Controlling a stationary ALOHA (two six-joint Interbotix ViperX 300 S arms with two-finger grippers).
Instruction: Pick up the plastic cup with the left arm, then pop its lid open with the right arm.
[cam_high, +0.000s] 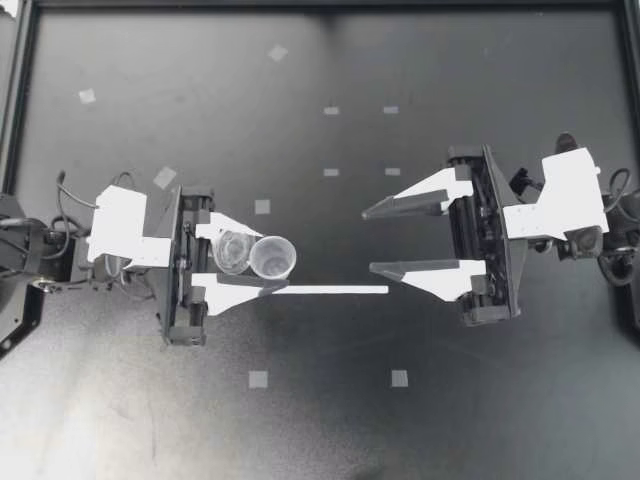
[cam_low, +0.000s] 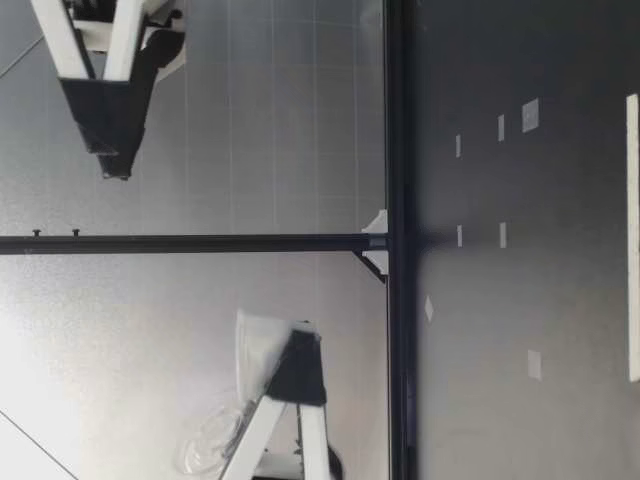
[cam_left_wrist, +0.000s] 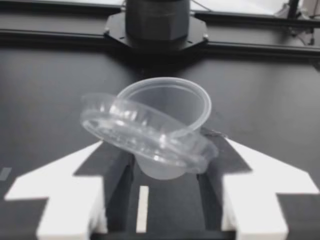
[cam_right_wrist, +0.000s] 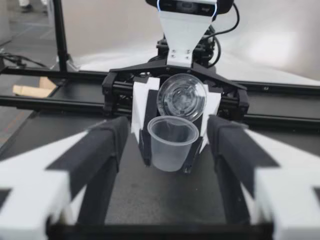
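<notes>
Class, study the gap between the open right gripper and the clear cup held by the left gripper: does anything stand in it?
Nothing visible does. The right gripper faces the clear cup in the left gripper across open air. Only a white strip lies flat on the table, below that gap.

The tabletop (cam_high: 320, 430) is matte black, marked with small pale grey tape squares (cam_high: 258, 379) and one white strip (cam_high: 340, 290). The left gripper (cam_high: 272, 262) has white fingers (cam_high: 230, 292) with black inner faces, mounted on a black body. The right gripper (cam_high: 368, 240) follows the same white-and-black scheme. The portion cup (cam_high: 273, 256) is translucent, milky plastic. The lid (cam_high: 232, 250) is clear and colourless, patterned with concentric ridges. The frame rail (cam_high: 320, 5) is black.
</notes>
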